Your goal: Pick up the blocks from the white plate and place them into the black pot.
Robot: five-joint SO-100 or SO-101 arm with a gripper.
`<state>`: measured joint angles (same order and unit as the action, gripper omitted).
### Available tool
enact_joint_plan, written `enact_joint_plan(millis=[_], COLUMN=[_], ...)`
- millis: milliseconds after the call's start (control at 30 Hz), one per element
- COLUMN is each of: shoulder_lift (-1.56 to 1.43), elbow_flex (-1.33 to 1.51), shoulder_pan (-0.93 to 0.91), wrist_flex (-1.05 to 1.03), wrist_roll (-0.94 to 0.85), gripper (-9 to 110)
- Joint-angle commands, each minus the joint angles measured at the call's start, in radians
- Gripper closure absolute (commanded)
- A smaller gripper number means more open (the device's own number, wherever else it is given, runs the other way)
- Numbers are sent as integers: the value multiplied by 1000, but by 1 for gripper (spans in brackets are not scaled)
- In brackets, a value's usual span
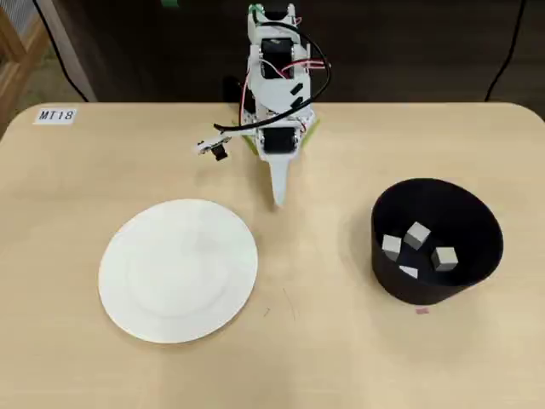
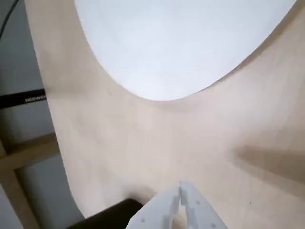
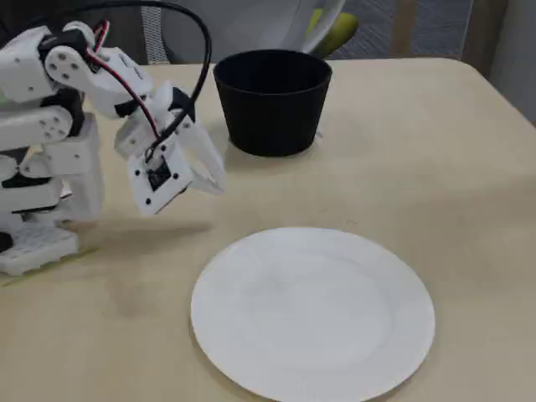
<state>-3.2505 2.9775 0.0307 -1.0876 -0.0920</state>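
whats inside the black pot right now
In the overhead view the black pot holds four pale blocks on its dark floor. The fixed view shows only its outer wall and rim, so the contents are hidden there.

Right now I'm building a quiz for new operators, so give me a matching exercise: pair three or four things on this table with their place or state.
Things:
1. small pale grey cubes
2. large round white plate
3. robot's white two-finger hand
4. matte black round pot

States:
A. bare, nothing lying on it
B. shut, holding nothing, between plate and pot in the overhead view
C. lying inside the pot
D. standing on the wooden table, right of the plate in the overhead view

Pairs: 1-C, 2-A, 3-B, 4-D
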Motion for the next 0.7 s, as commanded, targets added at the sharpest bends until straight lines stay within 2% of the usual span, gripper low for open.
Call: enact_joint_plan(millis=[0, 667], shoulder_lift=[-2, -2], elbow_flex=[-3, -2], shoulder_pan=[8, 9], wrist_flex=[-3, 8], wrist_roll=[-5, -2], gripper=[104, 104])
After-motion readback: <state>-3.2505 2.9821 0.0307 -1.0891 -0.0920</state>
